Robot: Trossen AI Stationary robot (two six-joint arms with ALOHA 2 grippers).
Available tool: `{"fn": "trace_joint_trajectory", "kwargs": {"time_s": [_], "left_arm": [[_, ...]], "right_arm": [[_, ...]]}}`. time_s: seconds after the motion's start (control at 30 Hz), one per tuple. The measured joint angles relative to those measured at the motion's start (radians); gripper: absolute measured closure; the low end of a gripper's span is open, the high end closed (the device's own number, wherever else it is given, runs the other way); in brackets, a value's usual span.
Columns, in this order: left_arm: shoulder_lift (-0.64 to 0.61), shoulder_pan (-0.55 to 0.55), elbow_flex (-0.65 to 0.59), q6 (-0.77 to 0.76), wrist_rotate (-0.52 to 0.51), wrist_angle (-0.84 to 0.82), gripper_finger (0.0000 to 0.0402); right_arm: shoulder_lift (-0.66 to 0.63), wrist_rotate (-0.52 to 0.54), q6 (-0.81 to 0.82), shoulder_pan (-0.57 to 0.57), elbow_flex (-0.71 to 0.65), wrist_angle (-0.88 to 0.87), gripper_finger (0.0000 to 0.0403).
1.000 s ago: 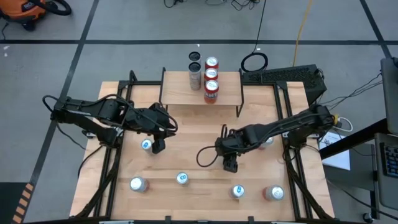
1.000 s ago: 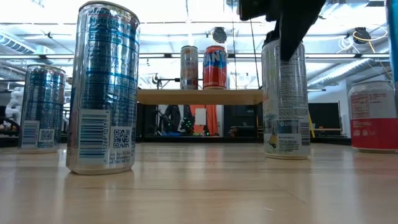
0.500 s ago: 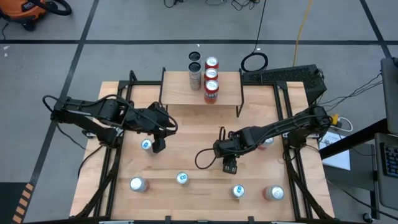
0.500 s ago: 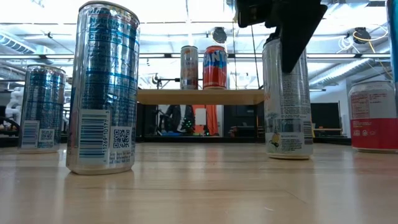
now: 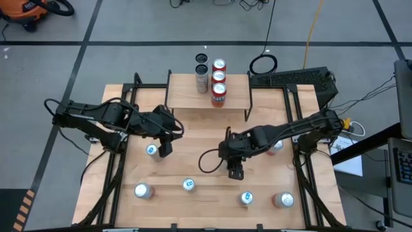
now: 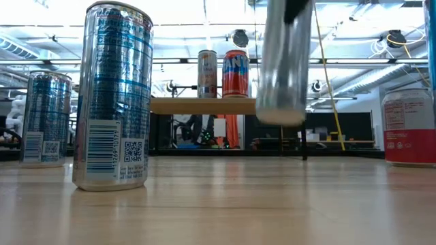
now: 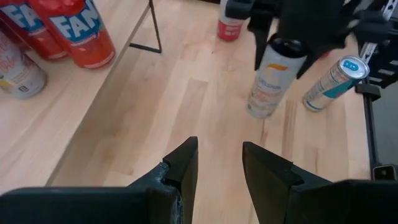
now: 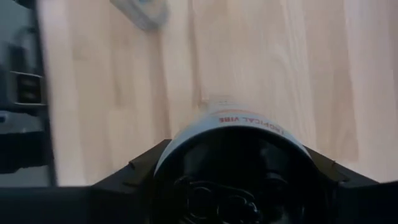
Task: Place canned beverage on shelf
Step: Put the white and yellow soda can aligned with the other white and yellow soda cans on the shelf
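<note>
My right gripper (image 5: 235, 169) is shut on a tall white can with an orange label (image 6: 283, 68) over the middle of the table. The can also shows in the left wrist view (image 7: 268, 81). The shelf (image 5: 187, 96), a light board on thin black legs, stands at the table's far edge. Several cans (image 5: 219, 84) stand upright on its board. My left gripper (image 5: 164, 149) is open and empty, left of the middle, beside a blue-topped can (image 5: 151, 150) that stands on the table. My right gripper pinches the white can's upper end (image 7: 283, 48) between its two fingers, one on each side just below the black top (image 8: 239, 180). The fingers (image 8: 134, 171) come from above, pointing down. The can hangs about upright below them, its bottom (image 6: 281, 117) clear of the table.
More cans stand on the table: three near the front edge (image 5: 142, 191), (image 5: 188, 185), (image 5: 246, 198), a red one at front right (image 5: 283, 200), and one behind my right arm (image 5: 277, 147). Black frame rails (image 5: 116, 174) run along both sides.
My right gripper has gone up and a little toward the table's left edge. The white can stood on the table a second ago and is now lifted clear.
</note>
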Motion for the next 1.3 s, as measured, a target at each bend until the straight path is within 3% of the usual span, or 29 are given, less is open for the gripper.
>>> {"fn": "trace_joint_trajectory", "kwargs": {"time_s": [0.2, 0.5, 0.67, 0.8, 0.97, 1.17, 1.3], "left_arm": [[0.000, 0.000, 0.000, -0.096, 0.016, 0.000, 0.0245], [0.000, 0.000, 0.000, -0.140, 0.094, 0.037, 0.0117], [-0.007, -0.011, 0.000, -0.140, 0.160, 0.040, 0.0071], [-0.019, -0.021, 0.001, -0.079, 0.154, 0.060, 0.0063], [-0.019, -0.021, 0.001, 0.014, 0.154, 0.066, 0.0063], [0.000, -0.011, -0.008, 0.027, 0.265, 0.271, 0.0063], [0.013, -0.028, -0.039, -0.027, 0.278, 0.384, 0.0063]], "right_arm": [[0.000, -0.013, -0.021, 0.000, 0.139, -0.045, 0.0173], [0.000, -0.011, -0.030, 0.002, 0.325, -0.100, 0.0172], [-0.001, -0.011, -0.057, 0.002, 0.374, -0.104, 0.0173], [-0.001, -0.015, -0.061, 0.002, 0.386, -0.103, 0.0171], [-0.001, -0.093, -0.123, 0.002, 0.387, -0.103, 0.0173], [-0.001, -0.111, -0.234, 0.002, 0.387, -0.098, 0.0173], [-0.001, -0.110, -0.299, 0.002, 0.387, -0.070, 0.0171]]}}
